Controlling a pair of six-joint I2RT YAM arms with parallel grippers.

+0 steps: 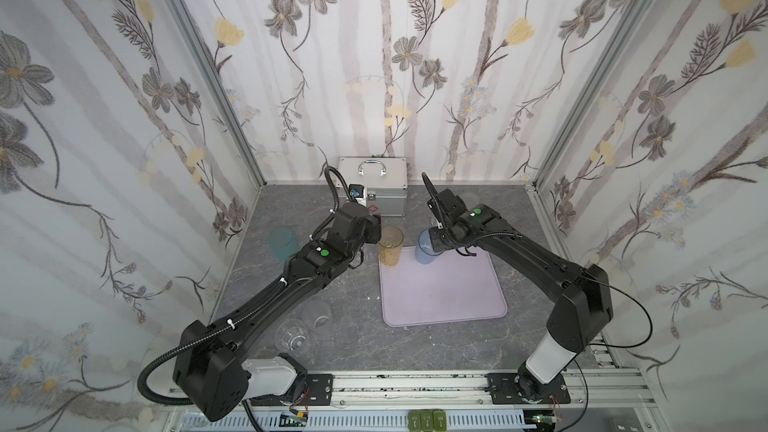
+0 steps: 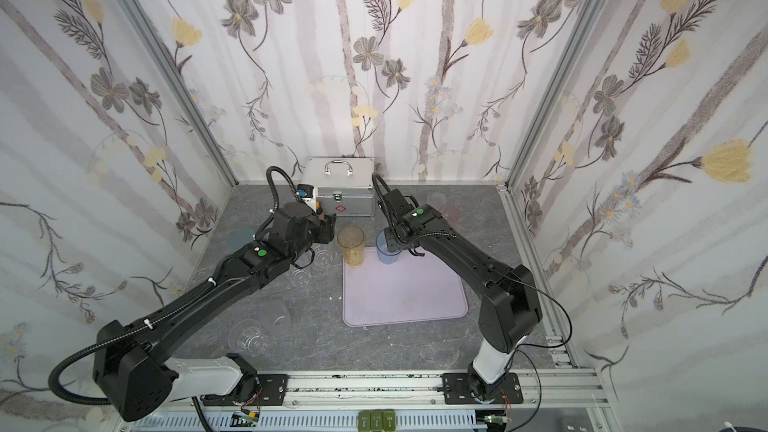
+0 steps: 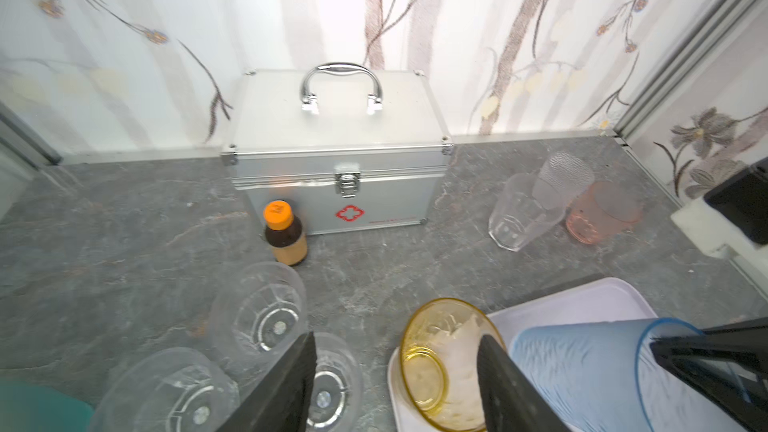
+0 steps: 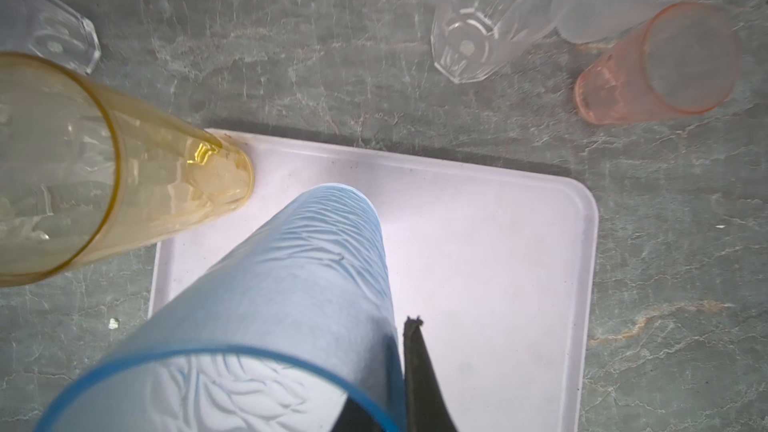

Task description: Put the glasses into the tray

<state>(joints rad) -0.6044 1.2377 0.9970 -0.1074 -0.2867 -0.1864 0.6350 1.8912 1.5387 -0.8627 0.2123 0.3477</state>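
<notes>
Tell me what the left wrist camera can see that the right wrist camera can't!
Only the left wrist view shows the handle of the silver case, the orange cap on the brown bottle, and the left gripper, which is open. Only the right wrist view shows the wide bare floor of the tray. Both show the amber glass, the pink glass, and the blue glass pinched at its rim by the right gripper.
</notes>
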